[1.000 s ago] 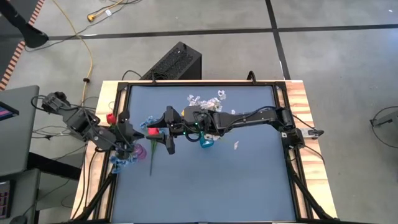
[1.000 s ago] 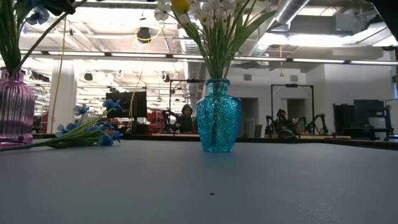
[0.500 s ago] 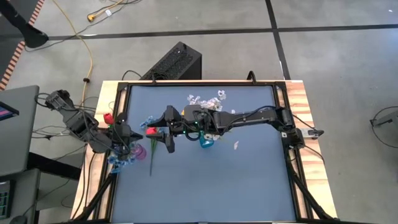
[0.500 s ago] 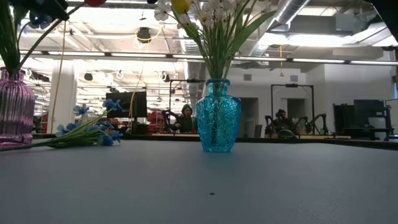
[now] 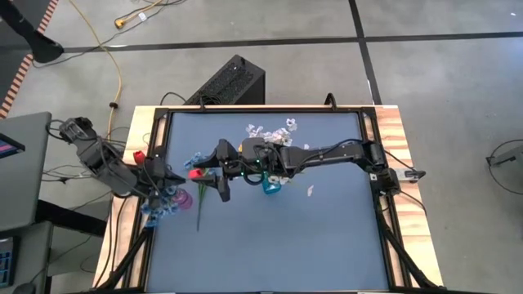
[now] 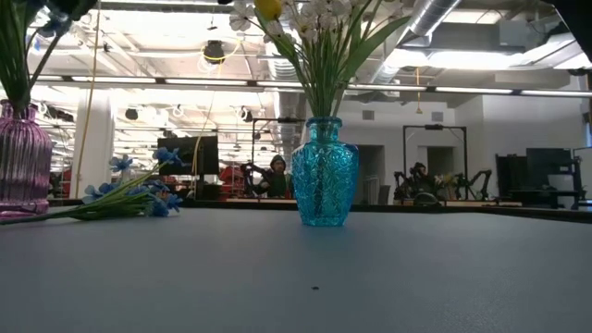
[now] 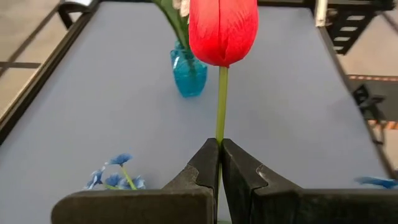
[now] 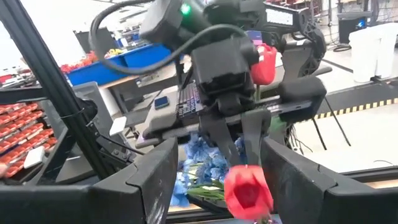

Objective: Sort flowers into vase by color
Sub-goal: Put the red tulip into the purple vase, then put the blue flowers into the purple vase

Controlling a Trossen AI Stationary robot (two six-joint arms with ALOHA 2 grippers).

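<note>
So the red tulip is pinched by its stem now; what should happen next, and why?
Probably the left pincer, shut on the red tulip, should open and let it go, as its stem is already in the pink vase. The teal vase holds white and yellow blooms, so red likely belongs elsewhere.

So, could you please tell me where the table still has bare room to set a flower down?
The table is bare across its near half and along its right side beyond the blue vase. It is crowded at the left: the pink vase, loose blue flowers, the left gripper pinching a red tulip, and the open right gripper around another bloom.
</note>
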